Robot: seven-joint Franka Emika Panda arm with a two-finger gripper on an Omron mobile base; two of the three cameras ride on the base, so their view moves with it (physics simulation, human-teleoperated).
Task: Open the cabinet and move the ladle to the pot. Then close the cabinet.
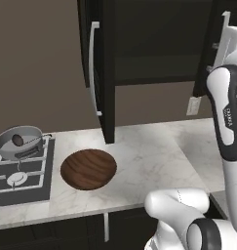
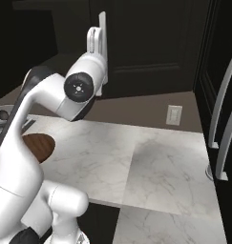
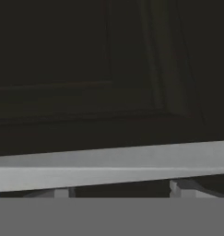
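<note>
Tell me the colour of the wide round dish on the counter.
The dish is brown wood grain, clearest in the left base view.

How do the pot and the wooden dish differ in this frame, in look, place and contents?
The pot is grey metal with raised walls; the wooden dish is brown, wider and nearly flat. The pot sits on the stove; the wooden dish lies on the marble counter. The pot holds the ladle; the wooden dish holds nothing. Both are round.

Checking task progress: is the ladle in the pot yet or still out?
In. Left base view shows the ladle, its dark round scoop inside the grey pot on the stove; the cabinet doors stand open.
</note>
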